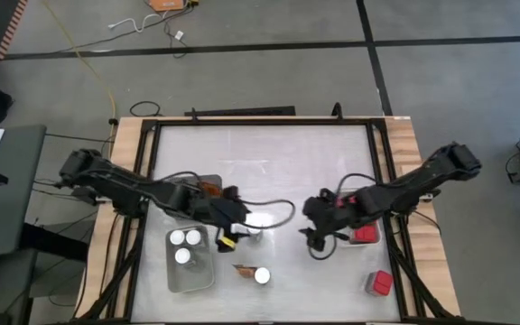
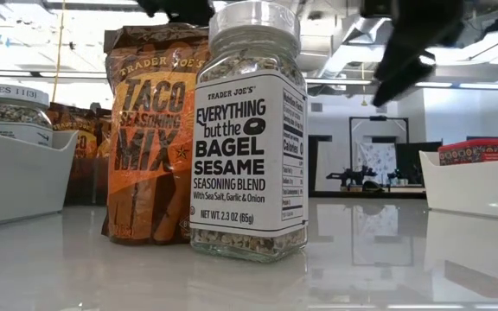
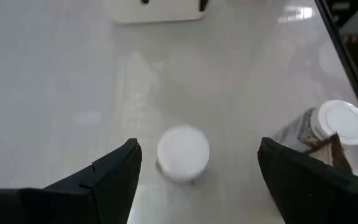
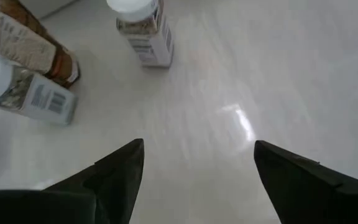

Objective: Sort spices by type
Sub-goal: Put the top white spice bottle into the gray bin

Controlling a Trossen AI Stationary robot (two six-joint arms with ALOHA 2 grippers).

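White glossy table [image 1: 269, 162] in a wooden frame, concrete floor around it, bright office room behind in the low view. My left arm reaches in from the left edge, elbow out, wrist bent down over mid-table; left gripper [image 3: 194, 168] hangs above a white-lidded jar [image 3: 183, 153], fingers [image 3: 114, 171] wide apart either side of it, nothing held. My right arm comes in from the right edge the same way; right gripper [image 4: 197, 168] is poised over bare tabletop, fingers spread, empty. Spices: three jars in the grey tray [image 1: 174, 275] front left; another jar [image 1: 262, 276] touching an orange-brown packet [image 1: 243, 268] near the front edge, both upright in the low view. Red boxes [image 1: 366, 235] sit in a white tray beside my right gripper, one more red box [image 1: 381, 283] front right.
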